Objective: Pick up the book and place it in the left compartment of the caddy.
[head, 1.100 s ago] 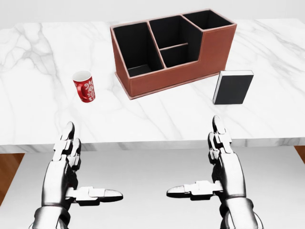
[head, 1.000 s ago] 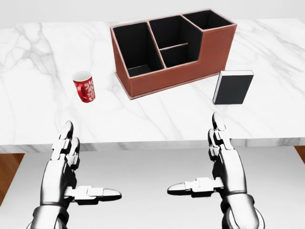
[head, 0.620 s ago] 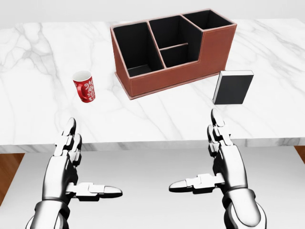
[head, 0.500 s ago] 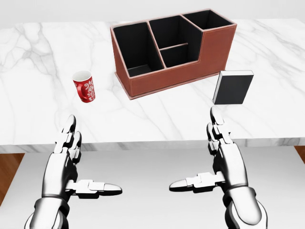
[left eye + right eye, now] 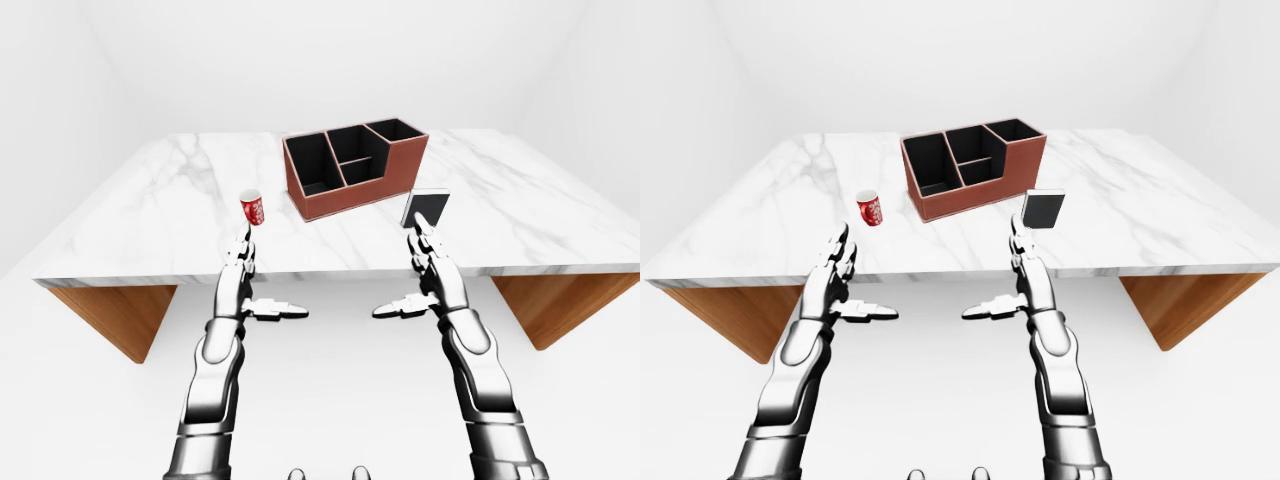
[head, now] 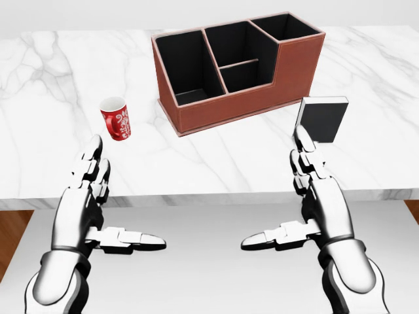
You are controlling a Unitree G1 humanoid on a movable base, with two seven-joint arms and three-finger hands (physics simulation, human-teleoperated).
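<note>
Head view — slab-shaped black book, boxy leather caddy; both hands' fingers spread.

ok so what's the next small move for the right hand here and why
Probably reach the right hand further up the head view toward the black book with white pages. That hand is open and empty, with its fingertips just short of the book, which stands upright on the white marble table, right of the brown leather caddy.

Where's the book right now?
In the head view the book stands upright on the marble table at right, just beside the caddy's right end, directly above the right hand.
</note>
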